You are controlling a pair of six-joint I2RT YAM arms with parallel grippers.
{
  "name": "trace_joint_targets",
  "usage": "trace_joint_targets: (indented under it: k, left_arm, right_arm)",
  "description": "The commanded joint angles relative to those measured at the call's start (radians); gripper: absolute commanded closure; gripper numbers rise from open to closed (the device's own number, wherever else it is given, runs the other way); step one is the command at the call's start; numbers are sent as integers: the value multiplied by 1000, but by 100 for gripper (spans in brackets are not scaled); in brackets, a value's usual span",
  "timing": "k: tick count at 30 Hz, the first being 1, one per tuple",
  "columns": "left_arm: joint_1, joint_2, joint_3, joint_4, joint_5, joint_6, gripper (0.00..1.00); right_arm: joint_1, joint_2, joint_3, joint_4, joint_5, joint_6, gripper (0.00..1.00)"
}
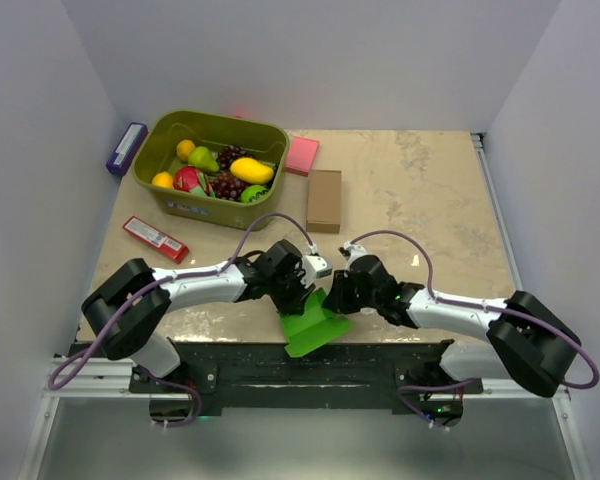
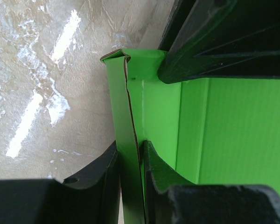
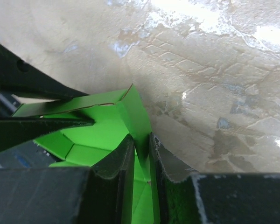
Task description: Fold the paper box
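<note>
Green card paper box (image 1: 315, 322) stands half-formed at the near edge of the worktop (image 1: 430, 190), between both arms. The left fingers (image 2: 107, 175) clamp one doubled side wall, its edge running straight out from them. The right fingers (image 3: 122, 161) pinch the adjoining wall beside the shared corner.

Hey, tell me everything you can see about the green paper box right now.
The paper box is bright green thin card, brownish along a cut edge, creased into panels and partly folded, with walls raised at one corner. It sits at the near edge of the table, between the two arms. The left pincer pinches one upright wall and the right pincer pinches the adjoining wall, both close to that corner.
</note>
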Motion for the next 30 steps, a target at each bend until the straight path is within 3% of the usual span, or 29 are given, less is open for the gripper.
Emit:
trace_joint_targets:
  k: [1,7,14,21,29,30]
  left_arm:
    - [-36,3,-17,55,25,62,100]
    - [-36,-15,-17,63,26,52,100]
    - [-36,-26,-19,83,69,-3,100]
    - [-36,-67,-28,95,81,-14,100]
    - [-28,-40,-8,103,108,-42,100]
    - [-27,-34,-2,89,89,-42,96]
  right_arm:
    - [102,61,36,-193,365,85,100]
    - [251,115,101,-351,635,217,100]
    - [355,253,207,-522,793,349,100]
    - [366,334,257,-625,859,441,100]
    - [392,387,287,-621,847,413,100]
    - [392,381,288,-625,839,412,100]
